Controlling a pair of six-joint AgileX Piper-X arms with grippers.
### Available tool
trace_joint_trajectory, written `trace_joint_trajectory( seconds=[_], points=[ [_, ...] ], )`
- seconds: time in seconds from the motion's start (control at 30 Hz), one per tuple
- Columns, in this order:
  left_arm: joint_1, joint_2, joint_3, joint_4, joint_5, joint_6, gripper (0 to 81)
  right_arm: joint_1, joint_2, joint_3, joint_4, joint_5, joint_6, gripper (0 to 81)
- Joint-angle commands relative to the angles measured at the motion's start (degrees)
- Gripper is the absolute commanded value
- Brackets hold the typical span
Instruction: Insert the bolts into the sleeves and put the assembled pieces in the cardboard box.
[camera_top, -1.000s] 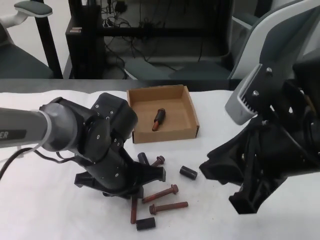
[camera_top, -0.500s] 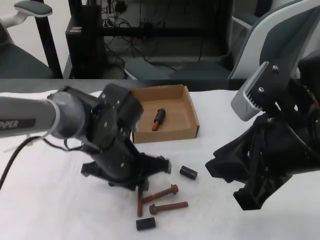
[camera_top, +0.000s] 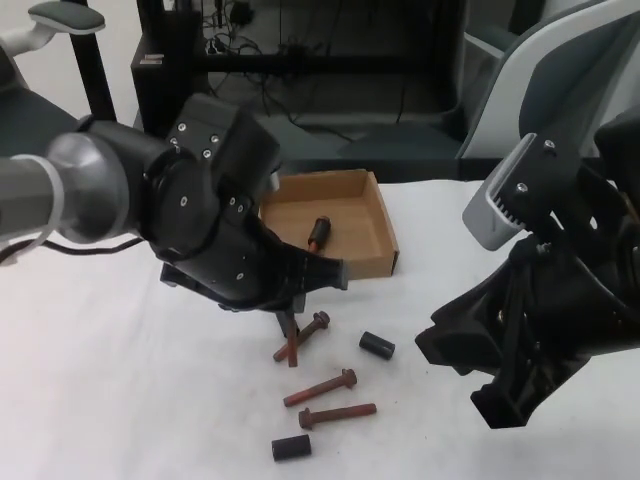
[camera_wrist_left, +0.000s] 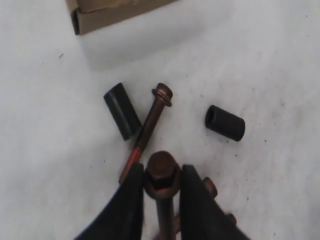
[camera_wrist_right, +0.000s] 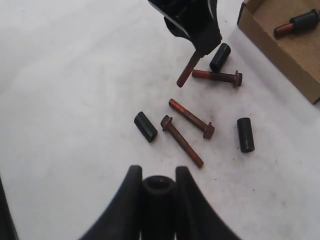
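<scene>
Bolt (camera_wrist_left: 161, 181) is gripped by its head in the left hand (camera_wrist_left: 162, 169), with the shank hung near-upright and the thread end just above the counter (camera_top: 120, 380). Sleeve (camera_wrist_right: 159, 192) is clamped in the right hand (camera_wrist_right: 159, 172), bore end exposed. In the high view, the right hand is found at 3 o'clock of the bolt, well apart, and the cardboard box (camera_top: 340, 268) at 1 o'clock.

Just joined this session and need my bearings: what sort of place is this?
Probably a lab or workshop, not a factory line: a cloth-covered bench with loose bolts and a cardboard box on it, and tangled cables and office chairs behind.
</scene>
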Motion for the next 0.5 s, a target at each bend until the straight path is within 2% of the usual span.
trace_joint_trajectory(
  seconds=[0.0,0.3,0.47],
  points=[
    [-0.2,-0.7,0.6,0.4,-1.0,1.4,1.7,-0.3,-0.8,-0.2,-0.3,-0.8,-0.4,0.6],
    [-0.2,-0.3,3.9,1.0,-3.5,4.6,1.7,-0.3,-0.8,-0.2,-0.3,-0.8,-0.4,0.6],
    [-0.2,3.0,4.0,1.0,-2.3,5.4,1.7,-0.3,-0.8,-0.2,-0.3,-0.8,-0.4,0.6]
  ],
)
